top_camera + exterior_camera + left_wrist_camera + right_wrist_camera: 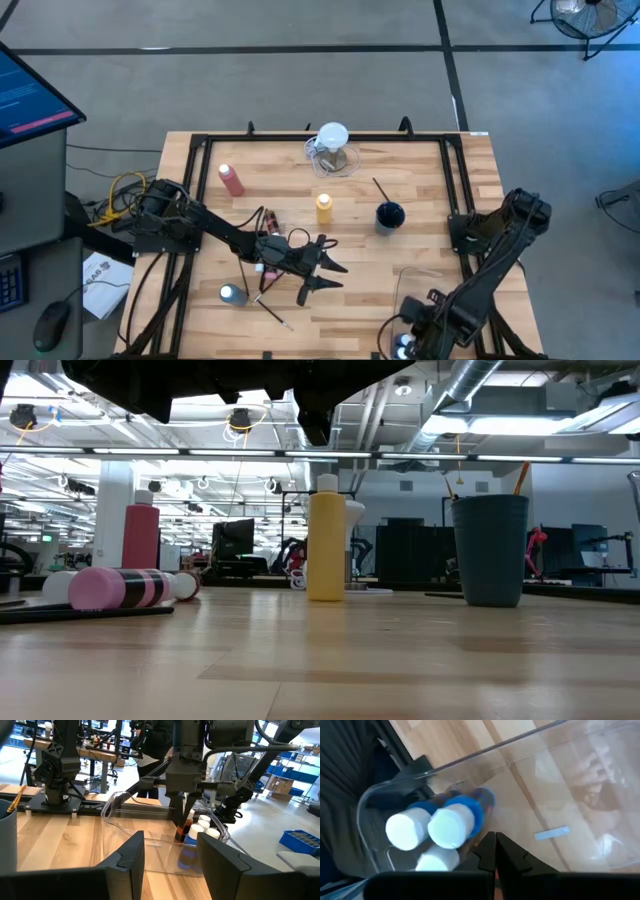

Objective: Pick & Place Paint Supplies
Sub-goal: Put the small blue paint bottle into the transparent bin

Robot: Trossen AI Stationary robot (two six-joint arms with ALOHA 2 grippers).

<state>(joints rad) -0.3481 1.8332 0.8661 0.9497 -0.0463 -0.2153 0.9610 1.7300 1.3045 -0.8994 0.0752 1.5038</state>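
Going left to right over the butcher-block table [200, 180]: the pink-red squeeze bottle [231, 180] stands upright at the far left, well apart from the rest; from table height its white cap is visible, which the overhead barely gives you.

Near the front left a small white-capped bottle [232, 294] stands alone, and a thin dark paintbrush [275, 311] lies on the wood just right of it; its bristle end is too small to make out.

The left gripper [325, 268] hangs mid-table with fingers partly apart and nothing between them; under its arm there's a lying pink bottle [120, 588] with dark stripes, clear in the low view but mostly hidden by the arm from above.

The yellow squeeze bottle [324, 208] is upright near the middle; the lamp with the round white head sits at the far edge behind it.

Right of that is a dark blue cup [390, 215] with a brush handle [380, 188] sticking out.

Front right is a clear plastic bin [425, 285], hard to see from above; the right gripper [495, 851] is down inside it, fingers pinched together on nothing; its wrist camera shows white-capped bottles [451, 826], one blue-bodied, clustered in a rounded corner; the overhead cuts them off at the frame edge.
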